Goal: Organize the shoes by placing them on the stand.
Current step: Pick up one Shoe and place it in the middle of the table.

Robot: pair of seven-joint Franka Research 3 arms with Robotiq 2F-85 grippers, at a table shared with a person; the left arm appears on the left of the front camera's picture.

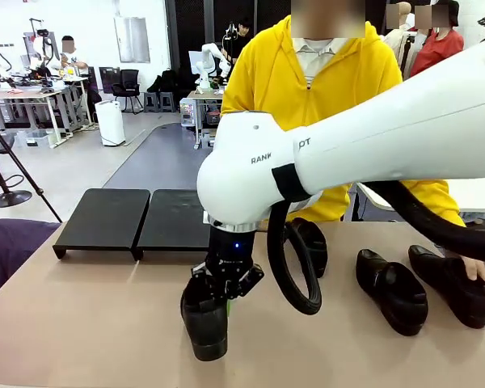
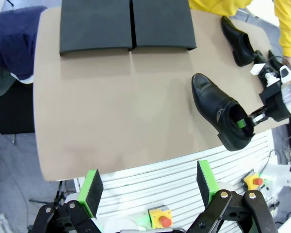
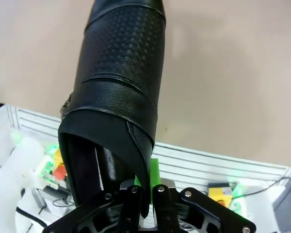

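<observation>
**Operator:** What's closest in the front view?

**Spotter:** The shoe, at the near table edge, with your right gripper clenched on its heel end. The stand sits bare at the far left, well apart from it. A second shoe lies half behind the arm's cable. Two more lie to the right, the outer one under the person's hand.

**Operator:** And the left wrist view?

**Spotter:** Your left gripper hangs back off the table. Its green pads are spread wide and hold nothing. Beyond it the gripped shoe lies slantwise, its toe aimed roughly at the stand and its heel out past the table edge. I can't tell whether the sole touches the table.

**Operator:** Right wrist view?

**Spotter:** Your fingers pinch the collar wall at the heel, one inside the opening and one outside, with a green pad showing beside the leather.

**Operator:** How will it handle?

**Spotter:** My judgement is that the heel is the stiff part, so you're holding it in the right place. The leather further forward looks softer and would fold under a pinch. The glossy finish probably slips, and you only have a thin wall between the pads. Most of the weight hangs forward of your grip, so expect the toe to droop or swing. Carry it slowly.
</observation>
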